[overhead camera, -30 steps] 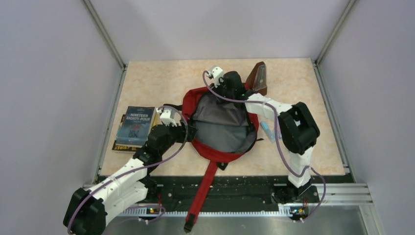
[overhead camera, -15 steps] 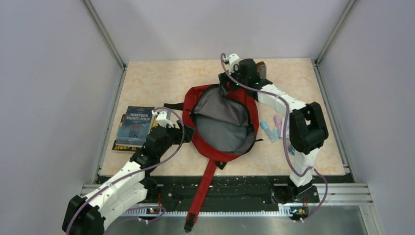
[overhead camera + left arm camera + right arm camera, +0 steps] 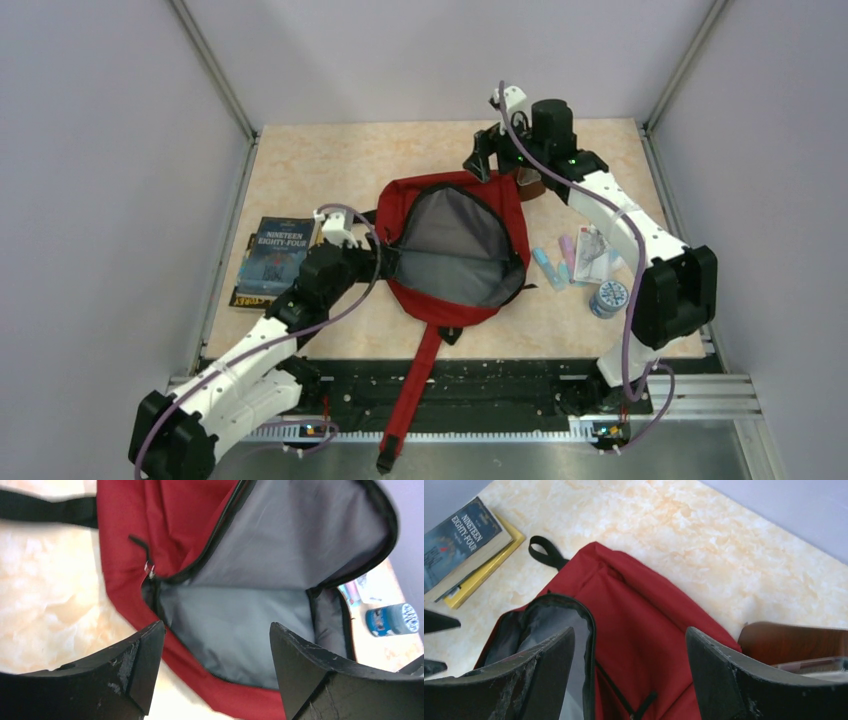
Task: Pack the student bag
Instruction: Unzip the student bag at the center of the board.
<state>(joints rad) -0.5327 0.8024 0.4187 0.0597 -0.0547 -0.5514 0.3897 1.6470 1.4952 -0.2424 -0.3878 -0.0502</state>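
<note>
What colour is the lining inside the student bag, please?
Grey lining; clearest in the left wrist view.

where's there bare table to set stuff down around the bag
Widest bare patch: the far-left table, bordered by the far edge, the books and the student bag. A smaller strip lies at the near edge, between bag and blue tub. Crowded right of the bag: markers, a packet, the tub.
</note>
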